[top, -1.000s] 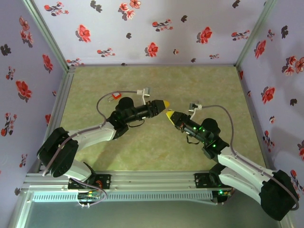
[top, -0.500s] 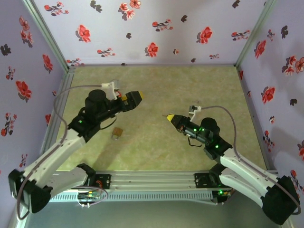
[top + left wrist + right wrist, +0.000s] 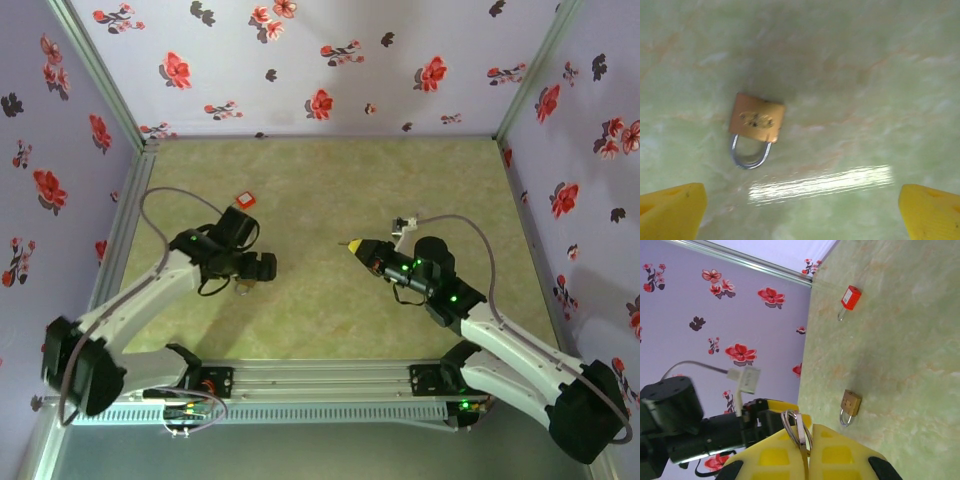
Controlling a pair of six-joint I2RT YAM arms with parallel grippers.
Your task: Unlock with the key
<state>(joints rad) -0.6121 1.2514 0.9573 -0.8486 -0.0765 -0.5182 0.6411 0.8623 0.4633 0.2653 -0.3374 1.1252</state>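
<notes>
Noting the left gripper [image 3: 800, 212] hanging straight over the table [image 3: 880, 75], toward 8 o'clock in the top view, with yellow fingertips [image 3: 671, 210] spread wide and gripping nothing. Seeing the brass padlock [image 3: 756, 120] lying flat beneath it, at 9 o'clock in the left wrist view, untouched, with its shackle [image 3: 749, 156] pointing to 6 o'clock and looking seated in the body. Finding the right gripper [image 3: 805, 432] just at 3 o'clock of table centre, pinched tight on the key [image 3: 803, 459]. Reading the thin dark strip between the pads as that key, with its wire ring [image 3: 801, 430] poking out past the tips. Spotting the red padlock [image 3: 850, 297] farthest out, toward 10 o'clock in the top view, lying just beyond the left gripper. Judging progress as early: key in hand, no padlock held, key not yet in any keyhole. Leaving to do: grasping and steadying a padlock, probably the brass one, then lining up, inserting, turning and freeing the shackle. Not being able to tell which lock the key fits.
</notes>
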